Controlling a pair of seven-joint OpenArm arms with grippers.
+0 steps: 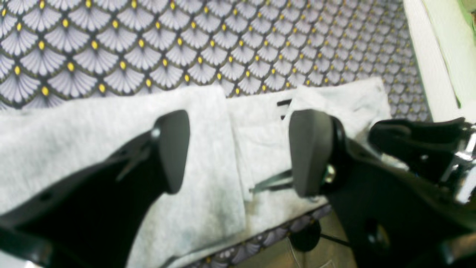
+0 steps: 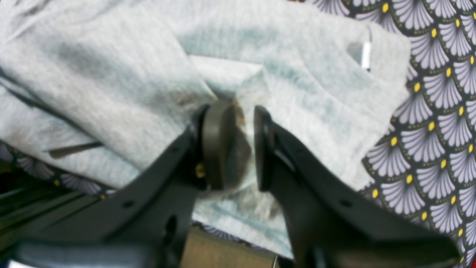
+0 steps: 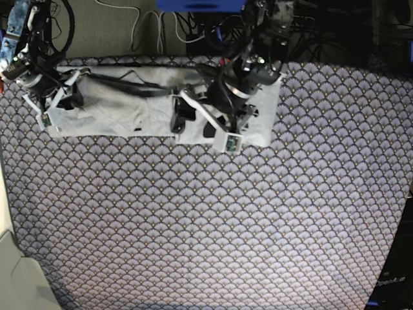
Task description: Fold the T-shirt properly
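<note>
Hovering left tool (image 1: 238, 152) wide above T-shirt (image 1: 208, 149).

Even, moderately bright indoor light, source perhaps overhead, soft shadows under the black fingers (image 1: 174, 149), both wrist views blurred and grainy, T-shirt (image 2: 122, 85) washed pale, base view sharper, corners dim, mild edge distortion
</note>
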